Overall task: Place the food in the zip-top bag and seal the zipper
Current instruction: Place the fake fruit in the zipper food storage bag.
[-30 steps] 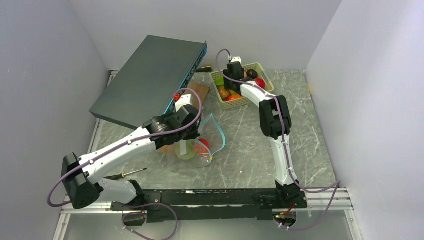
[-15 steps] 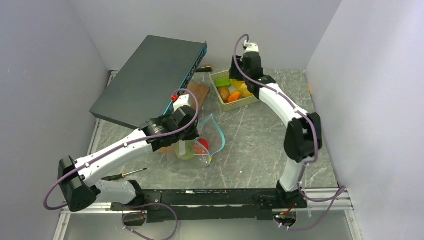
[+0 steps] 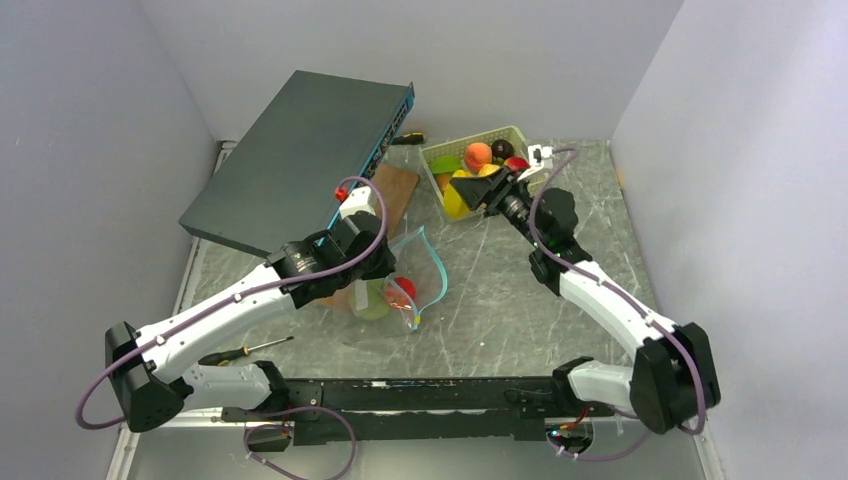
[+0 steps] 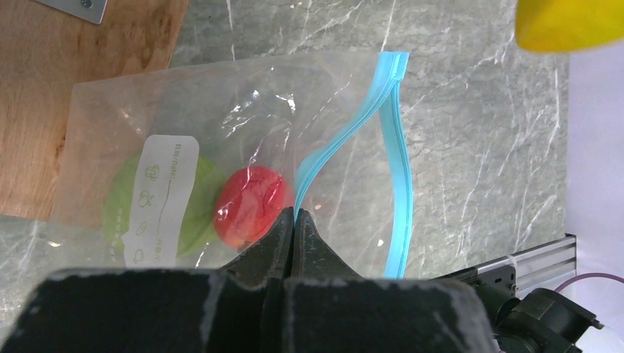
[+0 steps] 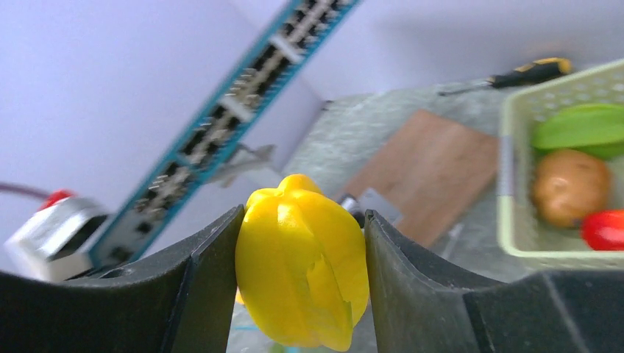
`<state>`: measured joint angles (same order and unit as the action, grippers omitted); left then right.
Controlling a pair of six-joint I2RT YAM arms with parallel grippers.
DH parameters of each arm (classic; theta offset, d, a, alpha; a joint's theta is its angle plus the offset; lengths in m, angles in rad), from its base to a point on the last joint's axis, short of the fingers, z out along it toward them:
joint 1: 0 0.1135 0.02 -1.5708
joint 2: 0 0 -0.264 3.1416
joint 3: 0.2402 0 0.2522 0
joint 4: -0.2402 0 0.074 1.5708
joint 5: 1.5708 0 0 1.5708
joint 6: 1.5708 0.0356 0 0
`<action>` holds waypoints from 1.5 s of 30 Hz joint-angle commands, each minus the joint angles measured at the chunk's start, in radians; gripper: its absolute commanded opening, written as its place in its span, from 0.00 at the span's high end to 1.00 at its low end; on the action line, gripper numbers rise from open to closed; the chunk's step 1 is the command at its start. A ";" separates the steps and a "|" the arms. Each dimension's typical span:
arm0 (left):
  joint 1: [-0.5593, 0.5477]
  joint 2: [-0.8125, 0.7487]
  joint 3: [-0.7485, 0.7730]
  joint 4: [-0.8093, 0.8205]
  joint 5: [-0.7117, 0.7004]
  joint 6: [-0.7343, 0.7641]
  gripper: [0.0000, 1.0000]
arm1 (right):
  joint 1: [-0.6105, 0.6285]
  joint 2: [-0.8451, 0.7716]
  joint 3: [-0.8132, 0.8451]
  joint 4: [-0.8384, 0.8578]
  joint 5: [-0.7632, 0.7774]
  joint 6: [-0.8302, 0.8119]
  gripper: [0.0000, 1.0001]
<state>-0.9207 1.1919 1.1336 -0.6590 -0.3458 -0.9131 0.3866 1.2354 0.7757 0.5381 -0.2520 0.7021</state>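
The clear zip-top bag [image 3: 398, 292] lies on the table with its mouth held open. It holds a red food [image 4: 250, 206] and a light green food [image 4: 193, 213] behind a white label [image 4: 163, 198]. My left gripper [image 4: 293, 219] is shut on the near side of the teal zipper [image 4: 394, 162]; it also shows in the top view [image 3: 372, 262]. My right gripper [image 5: 303, 215] is shut on a yellow food [image 5: 302, 272] and holds it in the air beside the basket's near left corner [image 3: 455, 198]. Orange, red, green and dark foods remain in the basket.
A pale green lattice basket [image 3: 500, 131] stands at the back. A dark network switch [image 3: 300, 150] leans at the back left, with a wooden board [image 3: 395, 185] beside it. One screwdriver [image 3: 250, 348] lies near the front left, another [image 5: 530, 72] behind the basket.
My right arm came up out of the basket with the yellow food and swung toward its near left corner. My left gripper kept its hold on the bag's mouth.
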 commanded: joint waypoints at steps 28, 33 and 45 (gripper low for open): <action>-0.003 -0.091 0.056 0.077 0.056 0.003 1.00 | 0.388 -0.129 -0.076 -0.171 -0.014 -0.207 0.65; -0.003 -0.116 0.062 0.092 0.090 -0.003 1.00 | 0.426 -0.117 0.007 -0.285 0.063 -0.308 0.56; -0.002 -0.159 0.038 0.073 0.059 0.001 1.00 | 0.466 -0.090 0.074 -0.381 0.177 -0.377 0.20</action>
<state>-0.9207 1.0626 1.1702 -0.6315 -0.2775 -0.9070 0.8440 1.1378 0.7818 0.1936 -0.1387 0.3706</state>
